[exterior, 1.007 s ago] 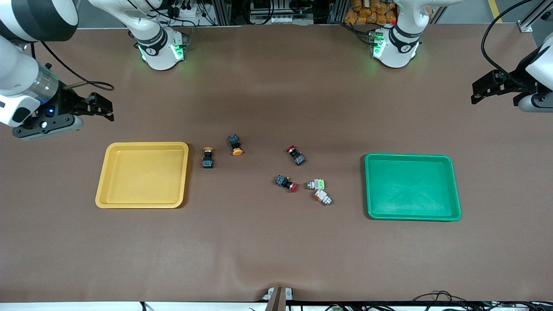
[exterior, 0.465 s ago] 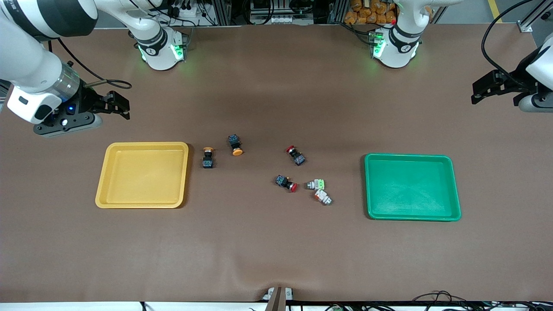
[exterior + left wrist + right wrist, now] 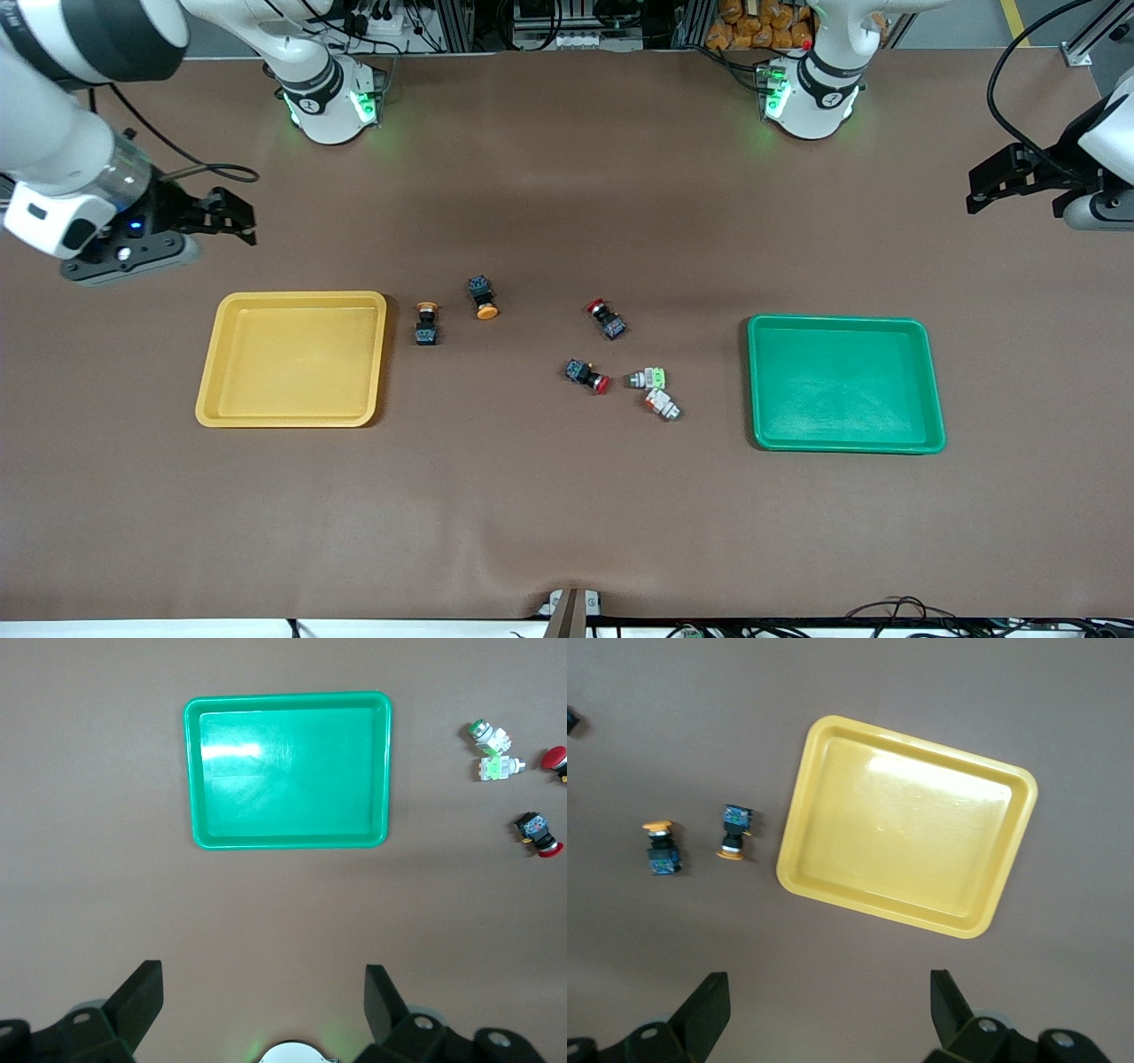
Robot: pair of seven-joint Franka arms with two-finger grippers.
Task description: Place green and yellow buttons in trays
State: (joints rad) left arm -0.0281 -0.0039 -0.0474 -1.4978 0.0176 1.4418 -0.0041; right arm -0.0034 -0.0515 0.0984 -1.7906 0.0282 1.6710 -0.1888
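Hovering with fingers apart and holding nothing, the right gripper (image 3: 232,217) sits above bare table near the yellow tray (image 3: 292,421), the left gripper (image 3: 992,182) likewise waiting past the green tray (image 3: 846,446), since all six buttons (image 3: 483,299) lie unsorted between both trays.
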